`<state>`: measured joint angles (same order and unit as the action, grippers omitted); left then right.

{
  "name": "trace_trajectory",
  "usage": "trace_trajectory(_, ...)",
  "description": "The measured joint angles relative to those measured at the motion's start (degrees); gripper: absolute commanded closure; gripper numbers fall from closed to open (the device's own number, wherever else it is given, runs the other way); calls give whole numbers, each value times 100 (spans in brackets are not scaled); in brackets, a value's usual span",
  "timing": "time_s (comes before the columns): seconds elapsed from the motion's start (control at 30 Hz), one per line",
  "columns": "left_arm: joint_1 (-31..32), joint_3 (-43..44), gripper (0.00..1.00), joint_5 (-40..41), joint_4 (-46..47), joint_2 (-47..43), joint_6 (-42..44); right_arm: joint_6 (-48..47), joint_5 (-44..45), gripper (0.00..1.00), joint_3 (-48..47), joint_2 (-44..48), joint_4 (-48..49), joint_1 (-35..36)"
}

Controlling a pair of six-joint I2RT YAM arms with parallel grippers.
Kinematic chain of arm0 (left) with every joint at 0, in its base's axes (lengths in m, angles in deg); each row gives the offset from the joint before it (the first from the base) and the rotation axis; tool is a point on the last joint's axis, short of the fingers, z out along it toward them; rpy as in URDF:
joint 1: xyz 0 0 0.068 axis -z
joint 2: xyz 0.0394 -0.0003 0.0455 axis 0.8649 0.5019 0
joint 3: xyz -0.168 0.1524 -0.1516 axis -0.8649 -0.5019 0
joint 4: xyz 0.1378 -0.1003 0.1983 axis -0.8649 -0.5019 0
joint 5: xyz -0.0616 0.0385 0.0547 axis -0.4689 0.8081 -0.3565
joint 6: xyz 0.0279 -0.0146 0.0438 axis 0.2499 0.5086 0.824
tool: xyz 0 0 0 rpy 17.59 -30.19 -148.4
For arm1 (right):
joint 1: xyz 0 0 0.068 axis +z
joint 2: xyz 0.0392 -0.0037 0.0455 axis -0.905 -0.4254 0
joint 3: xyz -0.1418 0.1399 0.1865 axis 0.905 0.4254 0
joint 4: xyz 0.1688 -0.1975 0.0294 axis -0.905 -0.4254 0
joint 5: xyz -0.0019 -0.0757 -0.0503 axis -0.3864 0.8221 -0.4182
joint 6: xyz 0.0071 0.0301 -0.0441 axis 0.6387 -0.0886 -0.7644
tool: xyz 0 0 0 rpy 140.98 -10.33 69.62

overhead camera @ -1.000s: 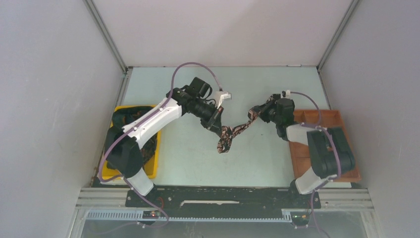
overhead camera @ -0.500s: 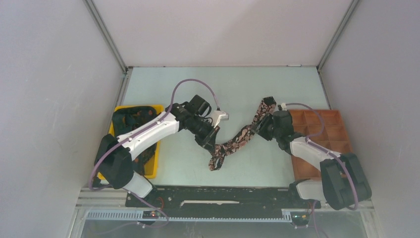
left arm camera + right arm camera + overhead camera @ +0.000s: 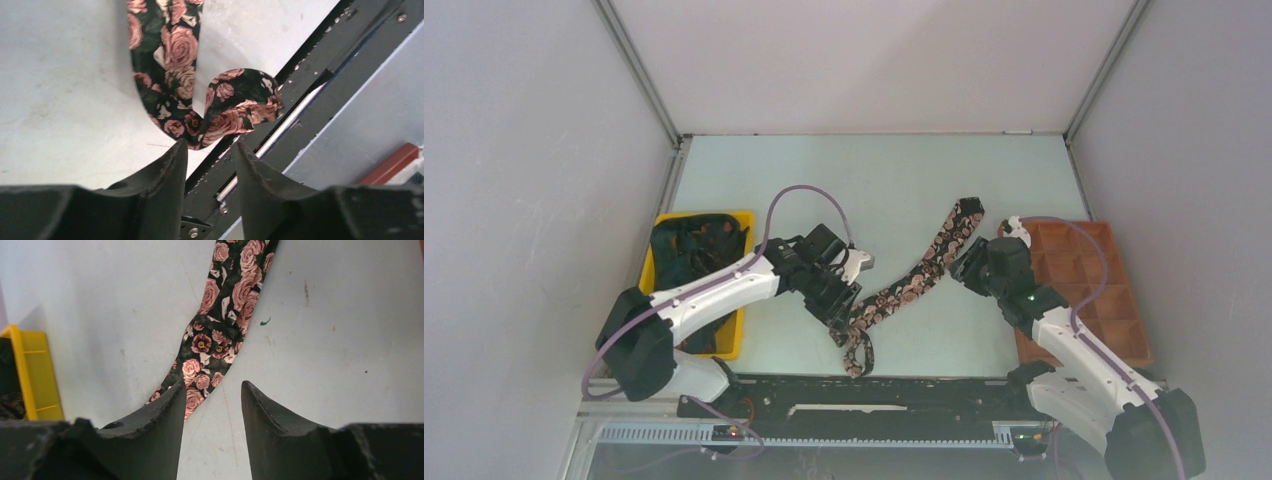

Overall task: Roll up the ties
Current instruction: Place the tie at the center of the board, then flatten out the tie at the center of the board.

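Tie point(image 3: 911, 280) lies diagonal on table point(image 3: 824, 170), end curled by near edge, laid out for rolling; we see left gripper point(image 3: 211, 146) and right gripper point(image 3: 212, 385) jaws spread, holding nothing.

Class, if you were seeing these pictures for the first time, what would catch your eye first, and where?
A rose-printed tie lies loose and diagonal across the middle of the table, its near end curled. The left gripper and right gripper hang open beside it. A yellow bin of dark fabric sits at the left edge.
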<state>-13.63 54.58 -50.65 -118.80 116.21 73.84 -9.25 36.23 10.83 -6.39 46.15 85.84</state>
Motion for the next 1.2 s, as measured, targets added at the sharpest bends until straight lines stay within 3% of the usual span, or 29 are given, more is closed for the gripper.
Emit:
trace_trajectory(0.2,-63,-485,32,527,188,-837,-595,-260,304,54,-516,-761,-256,155)
trace_trajectory(0.57,-496,-667,32,1530,146,-2555,-1615,-688,852,56,-2164,-2938,-741,754)
trace_trajectory(0.9,-496,-953,34,2302,-149,-3338,-1906,-841,761,57,-3010,-4787,-1145,549)
trace_trajectory(1.2,-496,-1167,31,2660,-48,-4419,-1952,-874,634,59,-3915,-5469,-1674,334)
